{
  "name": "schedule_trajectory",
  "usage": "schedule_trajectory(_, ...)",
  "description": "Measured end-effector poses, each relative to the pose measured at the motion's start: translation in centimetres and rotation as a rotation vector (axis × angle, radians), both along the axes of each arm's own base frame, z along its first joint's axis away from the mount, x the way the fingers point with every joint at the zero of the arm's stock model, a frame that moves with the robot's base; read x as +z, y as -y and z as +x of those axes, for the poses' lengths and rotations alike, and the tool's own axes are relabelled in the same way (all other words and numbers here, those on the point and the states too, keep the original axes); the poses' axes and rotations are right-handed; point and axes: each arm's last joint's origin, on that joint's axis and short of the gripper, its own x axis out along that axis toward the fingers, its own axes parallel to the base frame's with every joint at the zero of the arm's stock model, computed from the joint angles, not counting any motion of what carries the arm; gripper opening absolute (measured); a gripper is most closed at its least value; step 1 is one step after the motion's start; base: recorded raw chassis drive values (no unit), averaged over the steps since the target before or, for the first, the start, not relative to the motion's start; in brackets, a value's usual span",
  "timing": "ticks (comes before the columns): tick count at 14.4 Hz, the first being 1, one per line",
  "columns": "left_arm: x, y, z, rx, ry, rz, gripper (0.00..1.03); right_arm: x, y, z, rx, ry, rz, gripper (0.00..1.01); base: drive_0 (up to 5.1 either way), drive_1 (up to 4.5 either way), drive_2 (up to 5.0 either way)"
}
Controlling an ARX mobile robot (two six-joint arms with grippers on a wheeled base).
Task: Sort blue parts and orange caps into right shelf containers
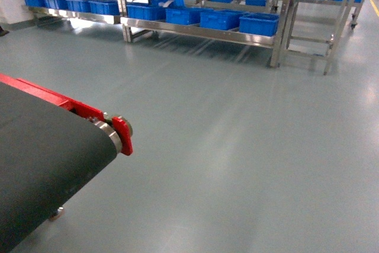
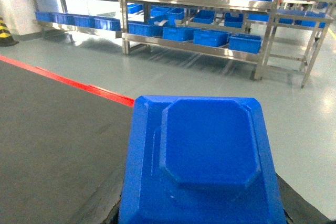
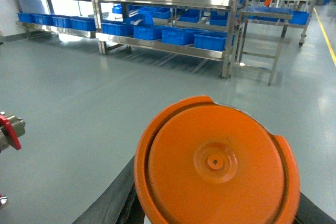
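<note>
A blue part (image 2: 202,163) fills the view at my left jaws, an orange cap (image 3: 215,163) at my right; each seems held, though the jaws themselves are hidden, each pair a little under half open. The blue crates (image 1: 259,23) sit well ahead on steel shelves (image 1: 201,30). A jolt crossing the floor (image 1: 237,146) could shake either piece loose.

Factory floor: steel shelving (image 1: 201,28), blue crates (image 1: 259,23), conveyor belt (image 1: 41,152).

Open grey floor (image 1: 237,134) lies between the conveyor (image 1: 41,152) at near left and the steel shelves (image 1: 201,31), whose tiers are crowded with crates (image 1: 220,19).
</note>
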Motion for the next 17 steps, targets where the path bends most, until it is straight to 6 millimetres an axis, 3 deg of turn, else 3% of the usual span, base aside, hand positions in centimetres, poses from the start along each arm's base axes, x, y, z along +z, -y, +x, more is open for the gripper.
schedule_trajectory(17, 0.0, 0.0, 0.0, 0.0, 0.0, 0.0, 0.43, 0.0, 0.0, 0.0, 0.0, 0.0, 0.0, 0.45, -1.6, -1.63, -1.6)
